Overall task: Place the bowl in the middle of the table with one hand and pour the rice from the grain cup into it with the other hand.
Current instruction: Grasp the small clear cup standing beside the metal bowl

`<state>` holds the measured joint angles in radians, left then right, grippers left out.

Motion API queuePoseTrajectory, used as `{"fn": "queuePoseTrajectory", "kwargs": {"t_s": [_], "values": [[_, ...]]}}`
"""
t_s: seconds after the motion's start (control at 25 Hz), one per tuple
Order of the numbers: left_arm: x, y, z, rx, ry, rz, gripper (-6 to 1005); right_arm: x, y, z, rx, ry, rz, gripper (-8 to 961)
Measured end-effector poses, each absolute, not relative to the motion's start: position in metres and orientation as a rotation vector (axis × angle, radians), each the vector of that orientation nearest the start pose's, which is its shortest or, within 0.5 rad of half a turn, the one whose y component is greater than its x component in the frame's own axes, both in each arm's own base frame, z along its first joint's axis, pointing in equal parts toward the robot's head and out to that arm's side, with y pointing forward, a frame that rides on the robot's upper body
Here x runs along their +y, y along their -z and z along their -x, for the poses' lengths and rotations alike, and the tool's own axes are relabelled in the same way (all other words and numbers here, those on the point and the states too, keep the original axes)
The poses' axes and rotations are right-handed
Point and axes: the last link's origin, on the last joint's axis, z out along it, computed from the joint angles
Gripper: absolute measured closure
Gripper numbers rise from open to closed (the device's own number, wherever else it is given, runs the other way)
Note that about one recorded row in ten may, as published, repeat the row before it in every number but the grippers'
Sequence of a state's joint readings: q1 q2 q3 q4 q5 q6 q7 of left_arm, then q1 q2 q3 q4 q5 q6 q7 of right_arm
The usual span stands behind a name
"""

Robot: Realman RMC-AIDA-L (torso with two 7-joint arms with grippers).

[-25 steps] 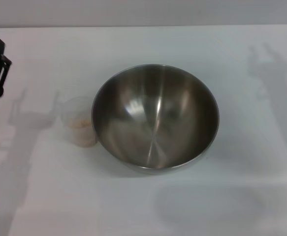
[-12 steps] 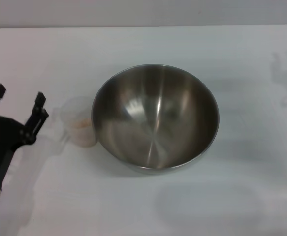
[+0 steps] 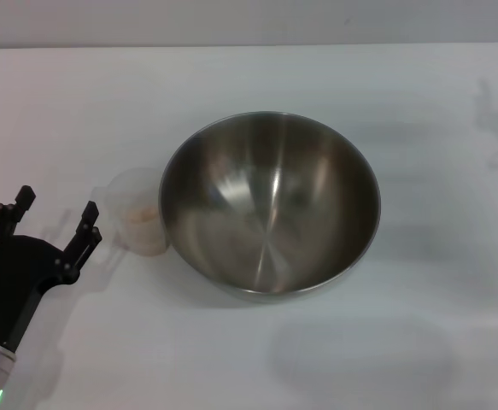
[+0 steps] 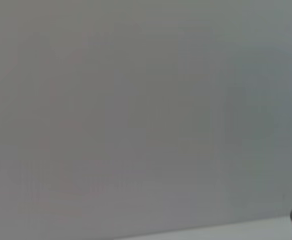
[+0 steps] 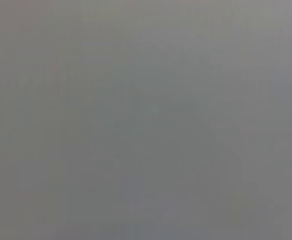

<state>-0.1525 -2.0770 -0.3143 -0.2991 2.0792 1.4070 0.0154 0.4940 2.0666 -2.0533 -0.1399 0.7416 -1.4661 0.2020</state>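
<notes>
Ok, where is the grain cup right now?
In the head view the grain cup stands on the table, against the bowl on its left side, with the open left gripper close by, farther left.

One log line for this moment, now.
left pincer open, beside grain cup | rice unpoured | bowl empty | right pincer unseen

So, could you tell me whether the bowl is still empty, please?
Empty: the bowl shows bare steel inside; the rice sits in the grain cup.

Left arm [image 3: 9,299] cut off by frame edge
</notes>
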Motion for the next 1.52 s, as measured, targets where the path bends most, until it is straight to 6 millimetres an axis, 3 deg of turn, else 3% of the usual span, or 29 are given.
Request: {"fn": "queuePoseTrajectory", "kwargs": {"t_s": [0.48, 0.76, 1.52], "values": [[0.229, 0.070, 0.333, -0.499, 0.647, 1.825, 257, 0.345, -0.039, -0.290, 0.307, -0.982, 1.387, 587], [0.247, 0.065, 0.338, -0.504, 0.597, 1.813, 260, 0.343, -0.039, -0.292, 0.314, -0.980, 1.381, 588], [0.268, 0.067, 0.334, -0.491, 0.569, 1.841, 267, 0.348, -0.038, -0.292, 0.332, -0.969, 1.379, 579]]}}
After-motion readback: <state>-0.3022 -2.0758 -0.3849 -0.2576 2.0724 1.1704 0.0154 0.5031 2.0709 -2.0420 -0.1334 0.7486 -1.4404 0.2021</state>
